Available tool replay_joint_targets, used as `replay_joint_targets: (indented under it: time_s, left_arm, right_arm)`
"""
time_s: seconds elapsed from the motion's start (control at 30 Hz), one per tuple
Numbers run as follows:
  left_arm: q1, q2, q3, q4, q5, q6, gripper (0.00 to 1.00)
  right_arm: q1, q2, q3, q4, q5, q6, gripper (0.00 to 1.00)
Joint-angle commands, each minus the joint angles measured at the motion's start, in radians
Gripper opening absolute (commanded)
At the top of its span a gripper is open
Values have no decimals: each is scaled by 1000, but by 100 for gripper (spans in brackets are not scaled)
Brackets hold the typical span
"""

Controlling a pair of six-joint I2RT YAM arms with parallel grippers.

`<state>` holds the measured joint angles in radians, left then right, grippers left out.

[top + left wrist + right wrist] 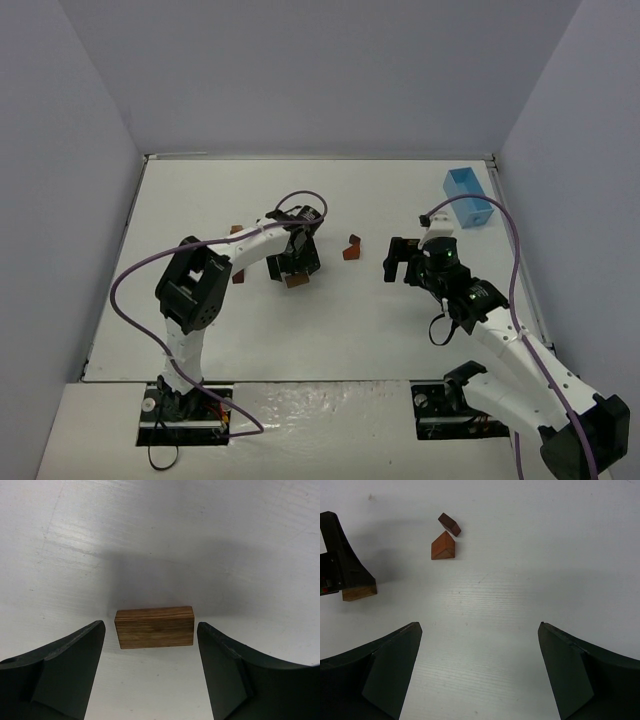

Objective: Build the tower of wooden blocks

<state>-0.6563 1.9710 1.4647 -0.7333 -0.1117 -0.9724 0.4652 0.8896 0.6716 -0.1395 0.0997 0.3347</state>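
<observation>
Block of tan wood (154, 627) lay flat near the middle of the table (400, 190), every edge well off and white surface around it. Left gripper (296, 273) straddled it, jaws partly spread with a slim gap each side, pinching nothing, its arm bent in from 7 o'clock. Reddish-brown wedge (442, 547) and dark brown block (449, 524) sat just beside each other at 2 o'clock. Right gripper (480, 630), spread wide and empty, hovered at 3 o'clock, its arm stretched from 5 o'clock.
</observation>
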Motion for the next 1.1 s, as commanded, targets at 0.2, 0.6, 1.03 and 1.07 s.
replay_joint_targets:
  time_s: [0.2, 0.6, 1.03, 1.07]
  left_arm:
    - [-7, -8, 45, -20, 11, -22, 70]
    - [-8, -52, 18, -21, 14, -10, 22]
    - [134, -165, 245, -174, -25, 352, 2]
    - [164, -162, 259, -175, -10, 389, 2]
  right_arm:
    - [-7, -24, -7, 38, -3, -16, 100]
    - [-7, -20, -8, 38, -8, -16, 100]
    - [-8, 28, 44, 38, -49, -35, 100]
    - [-8, 36, 52, 39, -53, -40, 100]
